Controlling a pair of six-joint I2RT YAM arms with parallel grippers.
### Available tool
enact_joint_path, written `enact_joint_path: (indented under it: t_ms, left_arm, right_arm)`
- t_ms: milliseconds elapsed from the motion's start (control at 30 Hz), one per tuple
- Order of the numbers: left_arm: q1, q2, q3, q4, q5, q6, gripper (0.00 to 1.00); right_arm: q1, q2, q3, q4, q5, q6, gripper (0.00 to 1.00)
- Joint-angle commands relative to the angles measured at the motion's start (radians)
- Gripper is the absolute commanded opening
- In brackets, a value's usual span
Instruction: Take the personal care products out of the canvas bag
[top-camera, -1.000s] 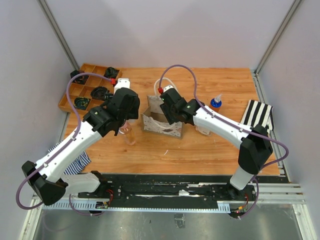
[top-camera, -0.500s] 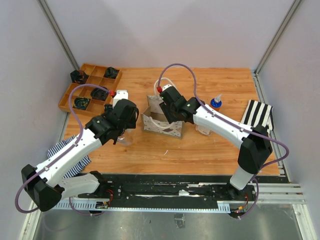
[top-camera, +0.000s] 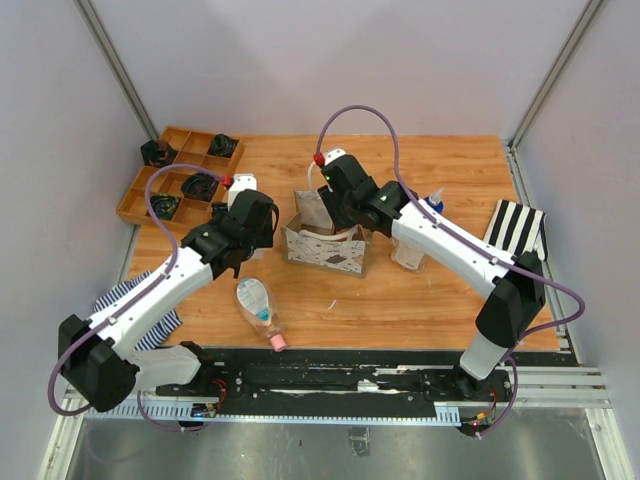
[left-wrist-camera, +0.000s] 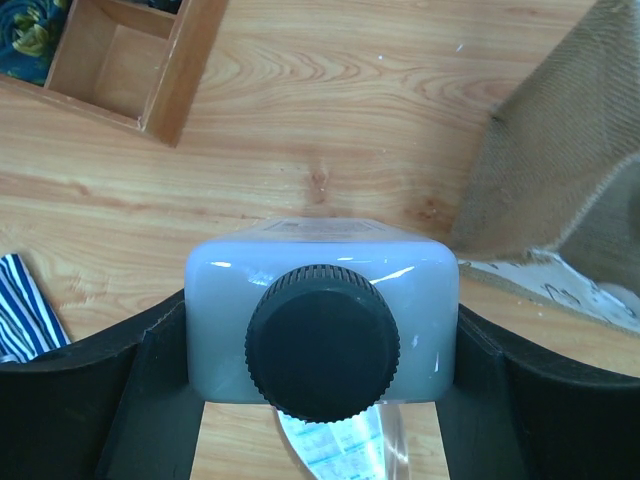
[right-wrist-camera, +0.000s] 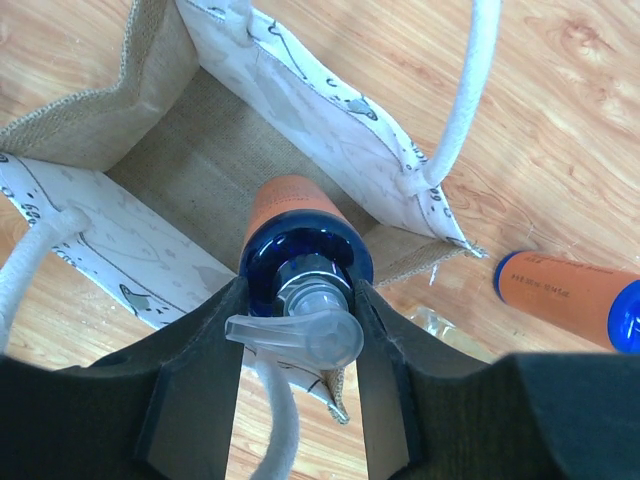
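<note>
Grey walls (top-camera: 300, 70), a wooden bench (top-camera: 420, 310) with one canvas bag (top-camera: 330, 255), one wooden tray (top-camera: 128, 205), two striped cloths (top-camera: 515, 230) (top-camera: 168, 325). Grips one squarish black-capped bottle (left-wrist-camera: 322, 330) in the left fingers (top-camera: 243, 212), just left of the bag. Pinches one blue-collared pump bottle (right-wrist-camera: 305, 260) in the right fingers (top-camera: 340, 210), at the bag's open mouth. Loose on the bench: one pink-capped bottle (top-camera: 256, 300) lying near the front, one blue-capped bottle (top-camera: 432, 205) right of the bag.

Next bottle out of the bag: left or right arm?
Right. The right gripper is shut on the pump bottle over the open canvas bag, so it only needs to lift clear. The left gripper sits beside the bag, full with a squarish black-capped bottle.
</note>
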Motion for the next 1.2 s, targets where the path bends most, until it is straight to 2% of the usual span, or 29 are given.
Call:
enact_joint_path:
  t_ms: [0, 200, 467, 500, 600, 667, 867, 1167]
  left_arm:
    - [0.061, 0.033, 0.008, 0.162, 0.023, 0.034, 0.43]
    - [0.124, 0.103, 0.032, 0.151, 0.095, -0.008, 0.43]
    - [0.139, 0.242, 0.109, 0.074, 0.100, -0.033, 0.43]
    - [0.141, 0.246, 0.107, 0.074, 0.111, -0.042, 0.47]
    - [0.147, 0.242, 0.080, 0.085, 0.142, -0.075, 0.80]
    - [0.149, 0.233, 0.063, 0.095, 0.161, -0.091, 0.89]
    - [0.149, 0.180, 0.046, 0.082, 0.161, -0.126, 0.99]
    - [0.149, 0.092, 0.105, 0.026, 0.165, -0.137, 1.00]
  right_arm:
    - [-0.019, -0.012, 0.071, 0.011, 0.035, -0.020, 0.08]
    - [-0.024, -0.009, 0.112, -0.011, 0.060, -0.025, 0.08]
    - [-0.072, -0.021, 0.294, -0.104, 0.093, -0.032, 0.09]
    - [-0.085, -0.023, 0.320, -0.117, 0.093, -0.031, 0.09]
    - [-0.131, -0.022, 0.388, -0.154, 0.090, -0.028, 0.09]
    - [-0.166, -0.018, 0.420, -0.168, 0.075, -0.027, 0.09]
    - [-0.239, -0.023, 0.462, -0.168, 0.032, -0.030, 0.09]
    - [-0.346, 0.003, 0.438, -0.153, 0.000, -0.016, 0.09]
